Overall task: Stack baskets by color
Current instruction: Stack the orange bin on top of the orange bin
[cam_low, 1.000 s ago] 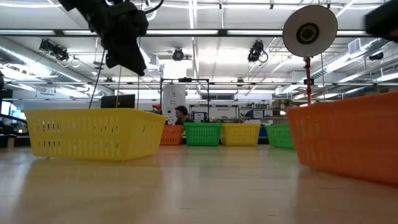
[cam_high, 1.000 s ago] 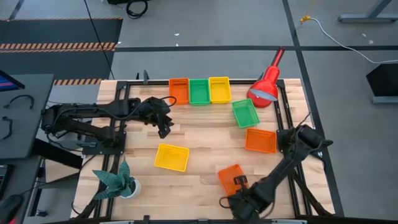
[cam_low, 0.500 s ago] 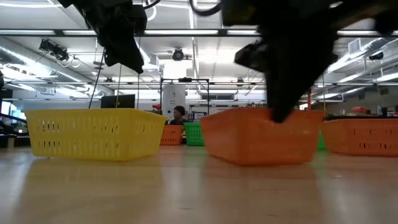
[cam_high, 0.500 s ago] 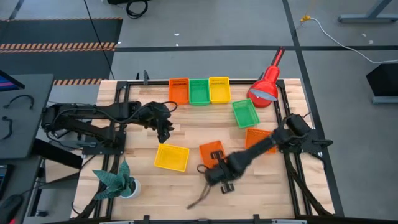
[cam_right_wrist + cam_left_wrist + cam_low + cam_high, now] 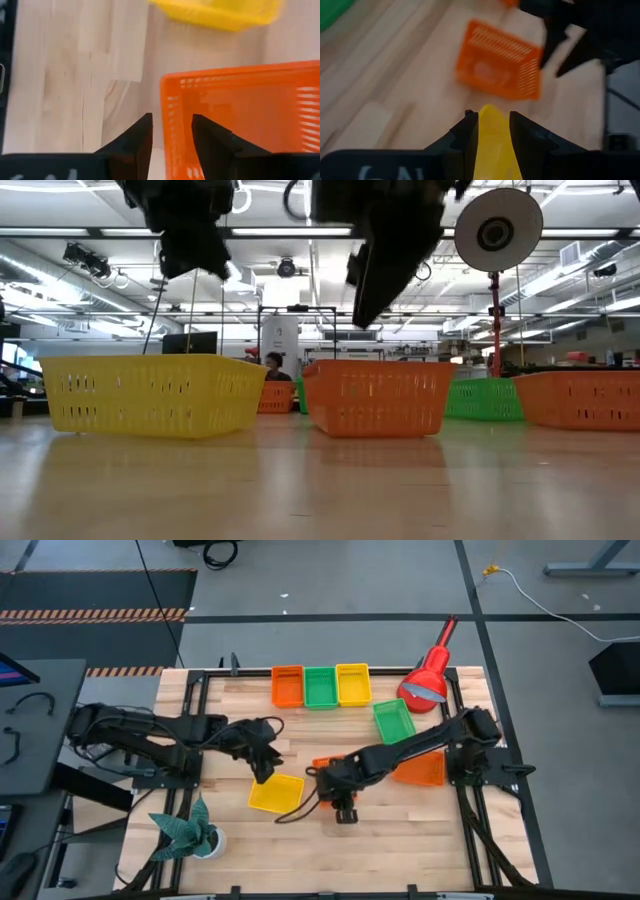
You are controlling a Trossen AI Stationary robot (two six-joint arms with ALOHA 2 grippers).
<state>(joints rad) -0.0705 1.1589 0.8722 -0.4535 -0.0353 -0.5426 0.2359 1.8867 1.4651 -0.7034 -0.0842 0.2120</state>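
An orange basket point(image 5: 378, 395) rests on its base near the table's middle, right of a yellow basket point(image 5: 276, 794) that also sits on its base. My right gripper point(image 5: 322, 780) hangs open just above the orange basket; in the right wrist view its fingers stand either side of the basket's left wall point(image 5: 172, 115), while the low view shows them clear above the rim. My left gripper point(image 5: 264, 772) hovers open above the yellow basket's far edge point(image 5: 492, 145), well clear in the low view.
An orange point(image 5: 287, 686), a green point(image 5: 320, 686) and a yellow basket point(image 5: 353, 684) stand in a row at the far edge. A tilted green basket point(image 5: 395, 722) and another orange one point(image 5: 425, 770) lie on the right. A red lamp point(image 5: 428, 680) stands at the far right, a paper plant point(image 5: 190, 830) near left.
My right gripper has swung from the near right corner toward the table's middle, bringing the orange basket along and turning it. It has then opened and let go, and the basket now stands on the table beside the yellow one. My left gripper has drifted toward the near edge, over the yellow basket.
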